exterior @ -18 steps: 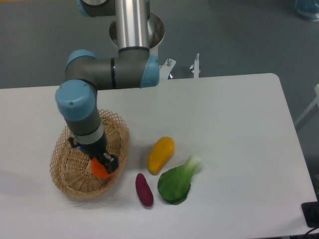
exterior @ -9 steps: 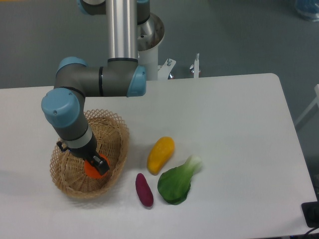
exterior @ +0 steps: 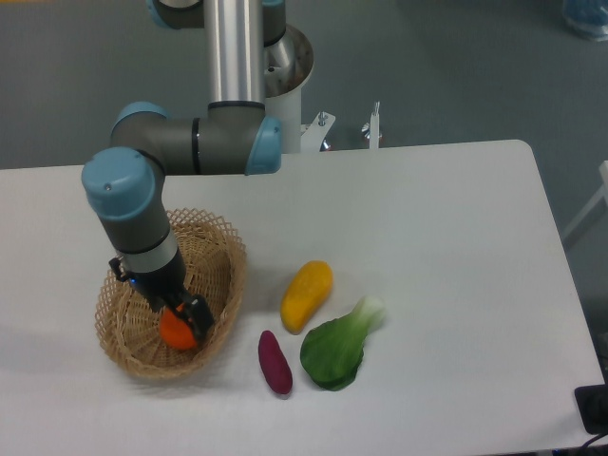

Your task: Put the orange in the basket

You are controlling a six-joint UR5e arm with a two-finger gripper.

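Observation:
The orange (exterior: 174,331) is a small bright ball low inside the tan wicker basket (exterior: 126,356) at the front left of the table. My gripper (exterior: 187,321) reaches down into the basket from the arm above. Its dark fingers (exterior: 199,312) sit tight against the orange's upper right side, and it is wide open. The wrist hides the inner finger and the far part of the basket floor.
To the right of the basket lie a yellow-orange mango-shaped fruit (exterior: 307,294), a dark purple sweet potato (exterior: 275,362) and a green leafy bok choy (exterior: 337,350). The arm's base post (exterior: 236,47) rises at the table's back edge.
The gripper carried the orange slightly leftward inside the basket and shifted slightly down. The orange now sits lower in the basket.

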